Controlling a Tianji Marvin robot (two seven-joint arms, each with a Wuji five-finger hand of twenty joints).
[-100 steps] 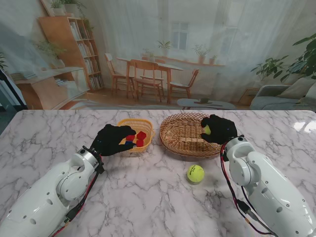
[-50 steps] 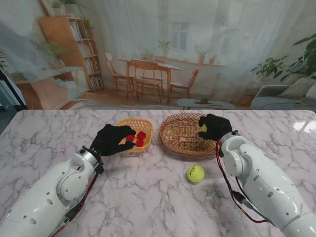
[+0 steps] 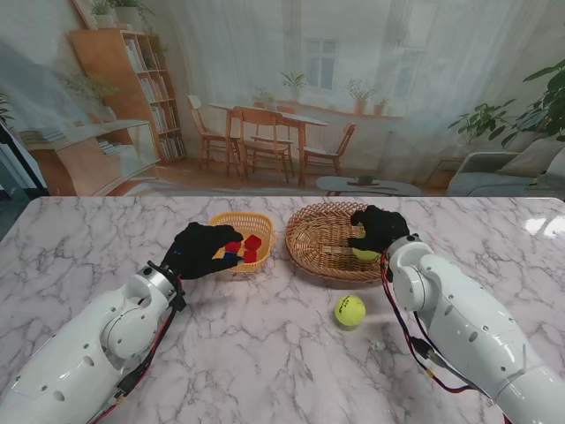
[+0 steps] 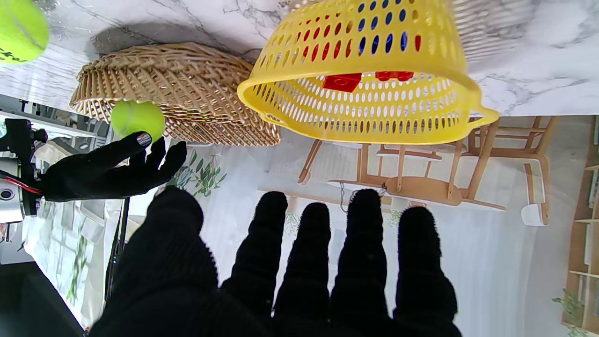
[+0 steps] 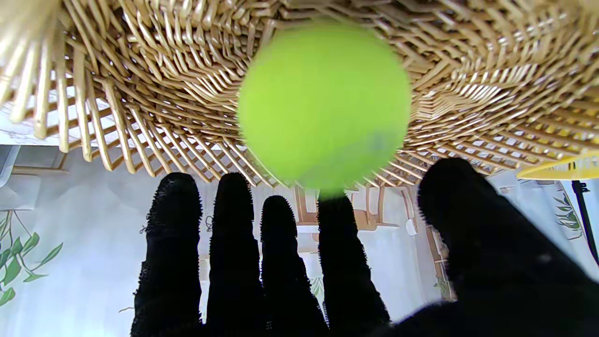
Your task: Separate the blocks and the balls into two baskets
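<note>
Right hand (image 3: 381, 228), fingers spread and holding nothing, was poised over the wicker basket (image 3: 325, 247); a tennis ball (image 3: 365, 253) sat just beneath its fingertips inside the basket — blurred in the right wrist view, so whether it had settled could not be told. Left hand (image 3: 201, 249), fingers likewise extended and empty, hovered at the near rim of the yellow plastic basket (image 3: 222, 223), which held red blocks (image 3: 251, 247) and at least one blue block (image 3: 231, 257) just beyond the fingertips.

Progress, as judged: the blocks visible were all basketed and one ball delivered. A second tennis ball (image 3: 350, 310) remained on the table, nearer to me than the right hand and outside the wicker basket — apparently the last item to sort.

Surface: a white marble-patterned table (image 3: 265, 353). Behind it hung a printed backdrop (image 3: 291, 97) of a room with bookshelf, dining set and plants.
</note>
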